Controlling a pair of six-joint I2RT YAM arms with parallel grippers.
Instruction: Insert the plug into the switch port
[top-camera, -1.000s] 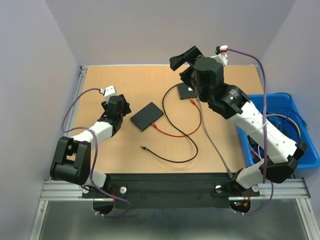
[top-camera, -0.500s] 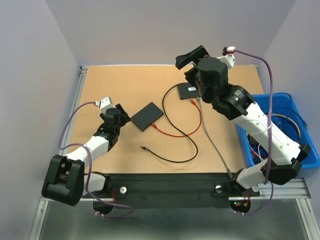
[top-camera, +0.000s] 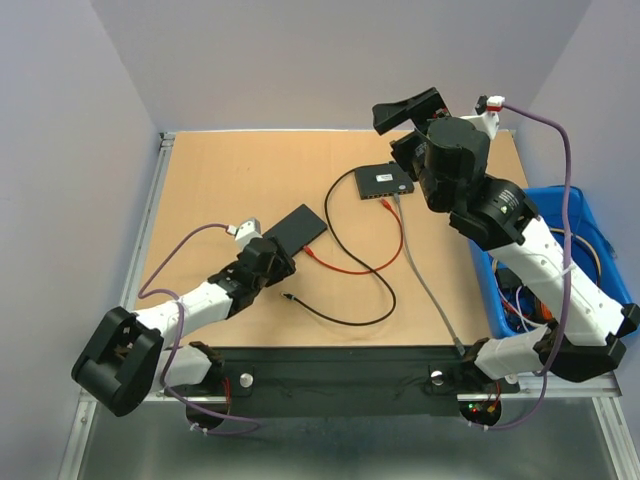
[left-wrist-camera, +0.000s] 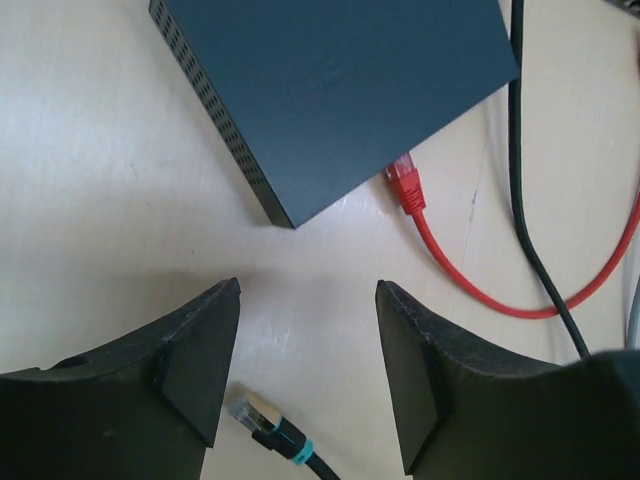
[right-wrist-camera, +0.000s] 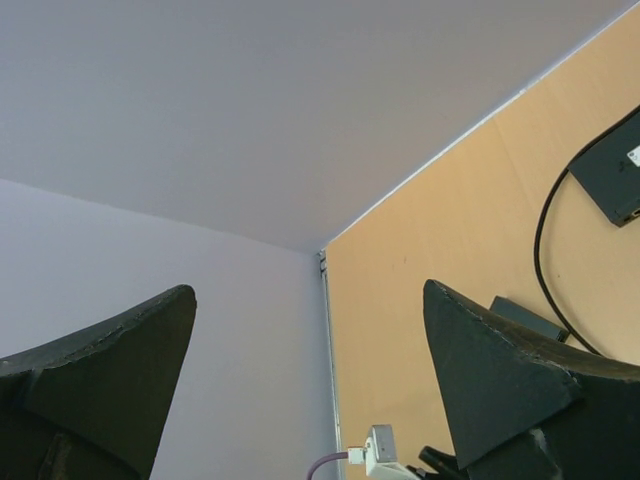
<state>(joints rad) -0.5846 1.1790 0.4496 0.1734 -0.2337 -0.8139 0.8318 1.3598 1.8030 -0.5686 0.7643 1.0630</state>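
The black cable's plug (left-wrist-camera: 262, 421) lies on the table, metal tip and teal band showing, low between the fingers of my open left gripper (left-wrist-camera: 308, 290), nearer the left finger and untouched. From above, the left gripper (top-camera: 275, 265) hovers just beyond that plug (top-camera: 287, 296). The switch (top-camera: 385, 181) sits at the far centre with a grey cable (top-camera: 420, 270) in a port. My right gripper (top-camera: 410, 112) is raised above the switch, wide open and empty. The right wrist view shows the switch (right-wrist-camera: 612, 180) at its right edge.
A flat dark vented box (left-wrist-camera: 340, 90) lies just ahead of the left gripper, a red cable's plug (left-wrist-camera: 405, 185) by its corner. The red cable (top-camera: 350, 268) and black cable (top-camera: 340, 318) loop across mid-table. A blue bin (top-camera: 560, 205) of cables stands at the right edge.
The left arm has swung from the left side toward the near centre, ending over the black plug. The right arm has moved right and slightly up, away from above the switch.
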